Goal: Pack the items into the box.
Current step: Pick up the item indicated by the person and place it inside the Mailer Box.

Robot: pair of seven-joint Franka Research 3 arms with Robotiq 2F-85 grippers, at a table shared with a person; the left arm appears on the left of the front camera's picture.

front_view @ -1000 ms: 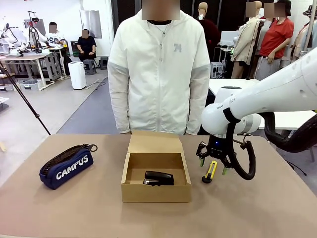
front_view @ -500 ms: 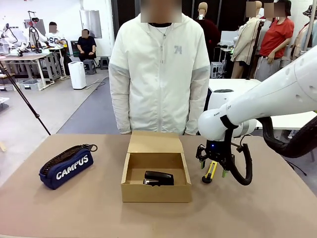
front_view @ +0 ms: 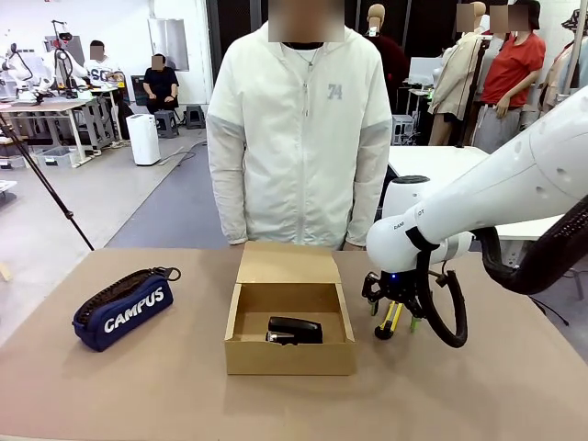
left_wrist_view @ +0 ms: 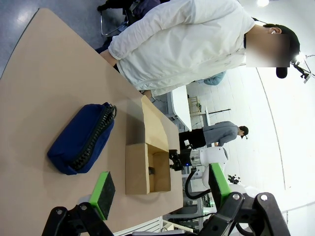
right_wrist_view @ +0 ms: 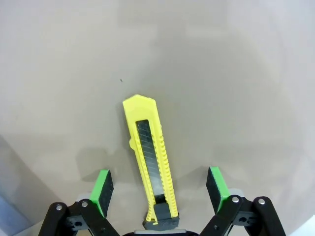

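Bright, even overhead light is given. Only faint, soft shadows are cast on the table and inside the box. The front view is rendered sharp. Edges are bent and whites blown out in the left wrist view.

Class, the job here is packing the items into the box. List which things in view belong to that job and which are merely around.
Belongs to the job: box; stapler, lying in it; pouch; knife; right claw, open astride the knife.

Merely around: table; person in a white jacket; white floor unit.
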